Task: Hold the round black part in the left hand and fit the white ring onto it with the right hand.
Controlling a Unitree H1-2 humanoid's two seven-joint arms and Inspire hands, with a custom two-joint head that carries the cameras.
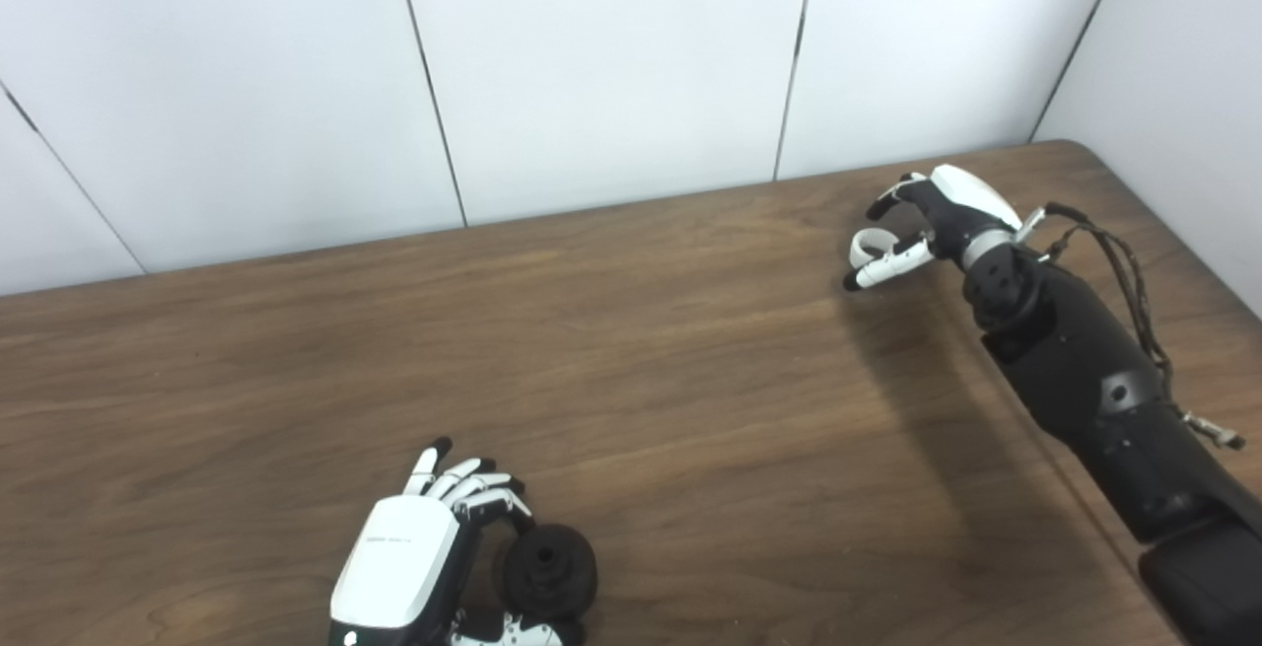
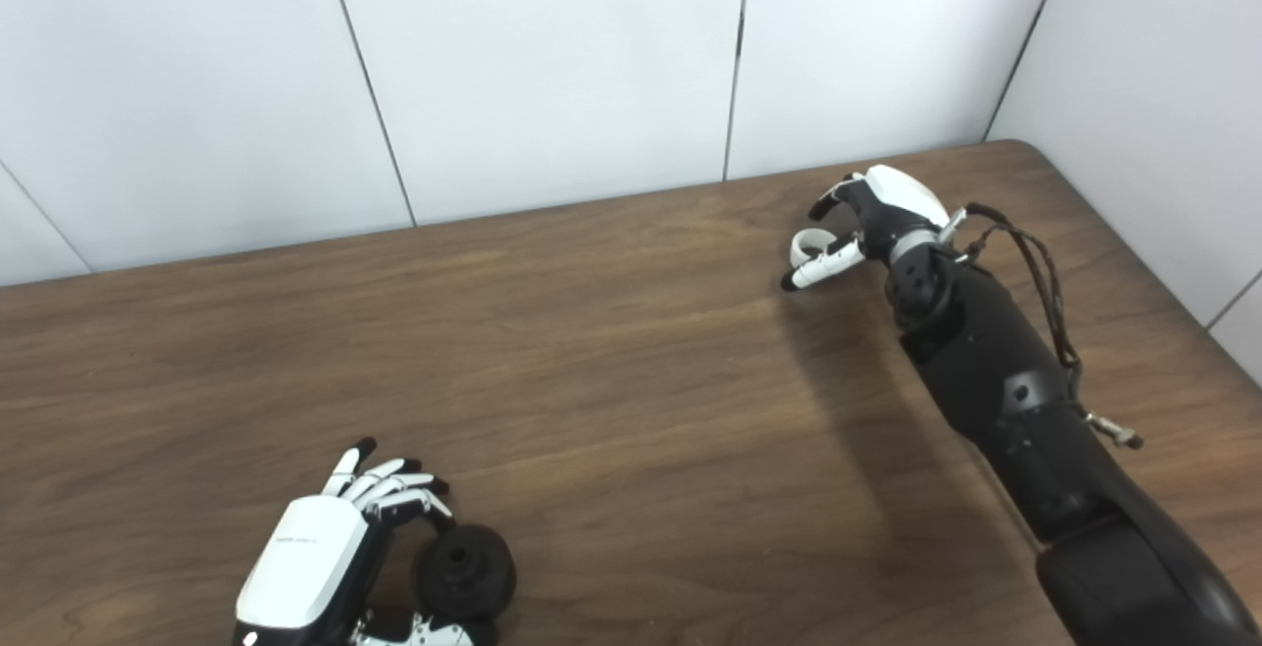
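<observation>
I see left hand [image 1: 414, 567] at bottom left gripping the black part [image 1: 548, 572]; right hand [image 1: 927, 222] at upper right open around the white ring [image 1: 868, 250], wooden table [image 1: 631, 380] bare between them

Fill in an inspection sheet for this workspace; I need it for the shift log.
Surface: brown wooden table, bare in the middle.
Job's things: round black part at the near edge; white ring far right.
Clutter: nothing seen.
Hands: left hand curled around the black part; right hand closing on the ring, grip unclear.
Cables: dark cable running along the right forearm.
Surroundings: white wall panels behind and to the right.
</observation>
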